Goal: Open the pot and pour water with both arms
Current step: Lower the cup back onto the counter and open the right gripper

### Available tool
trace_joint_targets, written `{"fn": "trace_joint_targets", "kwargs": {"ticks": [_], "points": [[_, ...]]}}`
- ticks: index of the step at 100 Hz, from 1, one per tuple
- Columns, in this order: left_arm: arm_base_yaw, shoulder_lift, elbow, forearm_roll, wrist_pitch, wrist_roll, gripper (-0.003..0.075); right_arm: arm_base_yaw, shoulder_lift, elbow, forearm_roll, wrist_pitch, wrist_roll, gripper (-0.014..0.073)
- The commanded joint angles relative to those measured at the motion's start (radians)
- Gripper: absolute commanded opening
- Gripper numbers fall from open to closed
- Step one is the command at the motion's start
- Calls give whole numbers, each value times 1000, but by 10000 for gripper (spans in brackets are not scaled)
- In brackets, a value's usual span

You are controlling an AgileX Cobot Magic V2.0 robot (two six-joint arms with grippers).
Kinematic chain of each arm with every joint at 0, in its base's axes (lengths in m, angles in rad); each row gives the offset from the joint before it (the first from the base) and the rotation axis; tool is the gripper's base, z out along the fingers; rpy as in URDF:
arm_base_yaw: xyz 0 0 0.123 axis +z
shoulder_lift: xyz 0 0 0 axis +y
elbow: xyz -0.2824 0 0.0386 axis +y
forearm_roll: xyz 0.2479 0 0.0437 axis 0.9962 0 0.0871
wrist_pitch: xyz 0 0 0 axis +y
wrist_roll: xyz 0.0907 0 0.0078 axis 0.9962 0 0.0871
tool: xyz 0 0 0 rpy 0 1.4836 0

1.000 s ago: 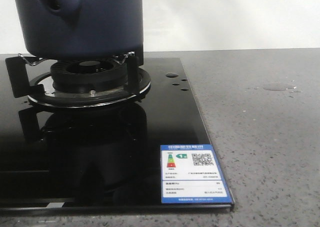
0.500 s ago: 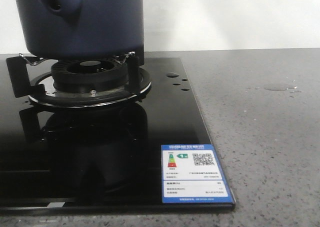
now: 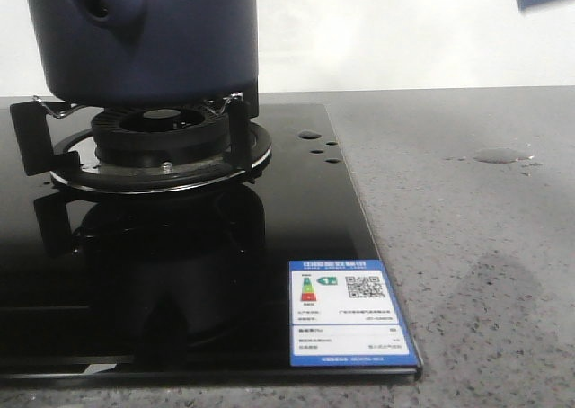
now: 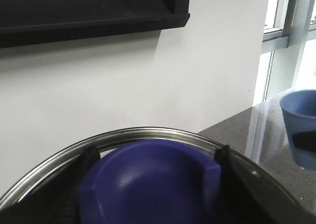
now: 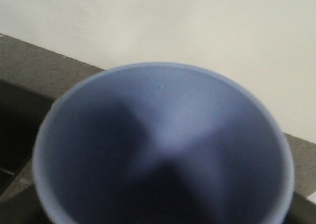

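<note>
Pot (image 3: 148, 39) sits on the burner (image 3: 162, 143); left jaws grip its lid (image 4: 148, 184). Right jaws unseen, cup (image 5: 163, 145) aloft at two o'clock; setting it down comes next.

Low front camera; wrist cameras share the cup (image 4: 301, 128).

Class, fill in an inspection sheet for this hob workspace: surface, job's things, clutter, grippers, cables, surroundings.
Surface: grey speckled counter with a small water puddle; black glass hob with droplets.
Job's things: navy pot on the burner support; light blue cup raised in the air at right.
Clutter: energy label sticker on the hob.
Grippers: left closed on the pot lid's knob; right unseen, its state cannot be told.
Cables: nothing seen.
Surroundings: white wall, window.
</note>
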Motion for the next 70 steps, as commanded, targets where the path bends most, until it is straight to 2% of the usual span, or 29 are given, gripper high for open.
{"fn": "trace_joint_targets", "kwargs": {"ticks": [1,21,32,40,47,70], "points": [[-8,-4,-36,-59,-1,-7,250,-21,-72,141,26,-308,2,212],[-8,31,-36,-59,-1,-7,250,-24,-41,391,28,-648,0,213],[-8,46,-36,-59,9,-7,250,-24,-14,421,47,-664,0,213],[-8,53,-36,-60,23,-7,250,-24,4,421,111,-645,2,228],[-8,54,-36,-60,29,-7,250,-24,7,421,165,-643,2,281],[-8,54,-36,-62,38,-7,250,-24,7,421,186,-645,2,587]]}}
